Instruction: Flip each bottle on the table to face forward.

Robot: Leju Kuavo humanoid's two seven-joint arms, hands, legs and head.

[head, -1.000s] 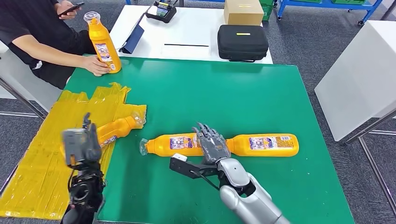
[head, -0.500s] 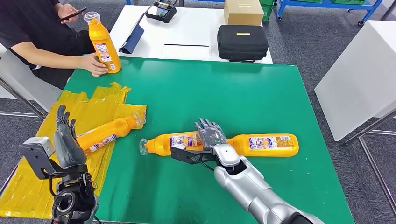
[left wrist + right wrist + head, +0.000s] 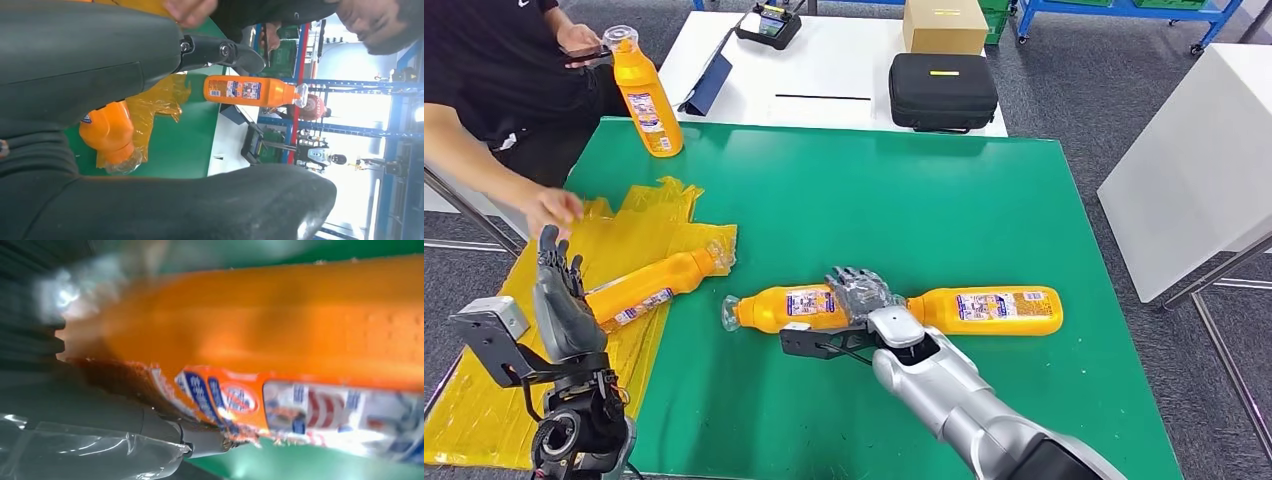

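Note:
Three orange bottles lie on the green table (image 3: pixel 944 200). One (image 3: pixel 656 284) rests on yellow plastic at the left, one (image 3: pixel 786 308) lies in the middle, and one (image 3: pixel 989 310) lies to its right. A fourth bottle (image 3: pixel 644 95) stands upright at the far left corner and also appears in the left wrist view (image 3: pixel 245 91). My right hand (image 3: pixel 860 292) curls its fingers over the base end of the middle bottle (image 3: pixel 280 325) and grips it. My left hand (image 3: pixel 559 298) is raised near the front left, fingers apart and holding nothing, just short of the bottle on the plastic (image 3: pixel 107 132).
A person sits at the far left; one of their hands (image 3: pixel 554 208) hovers over the yellow plastic sheet (image 3: pixel 504 350) just beyond my left hand. Behind the green table a white table (image 3: pixel 824 70) carries a black case (image 3: pixel 942 90) and a cardboard box (image 3: pixel 944 25).
The person let go of the upright bottle and brought that hand down to the yellow plastic. My right hand's fingers lowered and curled onto the middle bottle. My left hand turned upright.

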